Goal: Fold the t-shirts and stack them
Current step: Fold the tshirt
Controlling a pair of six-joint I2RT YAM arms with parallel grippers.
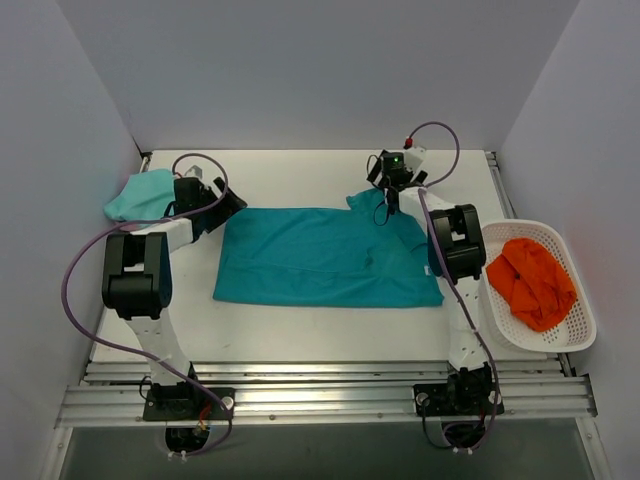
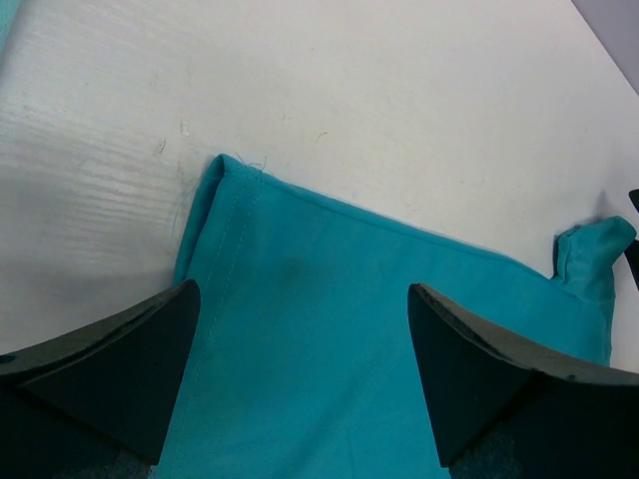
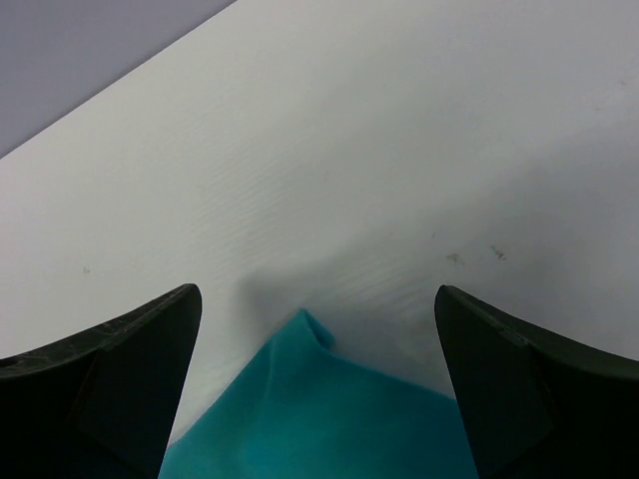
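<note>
The teal shirt [image 1: 325, 258] lies flat mid-desk [image 1: 300, 320], long axis left to right, stitched hem at the left, a sleeve poking out at the far right corner; the mint shirt [image 1: 140, 195] sits folded at the desk's far left, beside the left arm; the left arm reaches forward, its hand [image 2: 302, 291] spread wide above the teal shirt's far-left corner; the right arm stretches farther out, its hand [image 3: 318, 291] spread over the sleeve tip.
</note>
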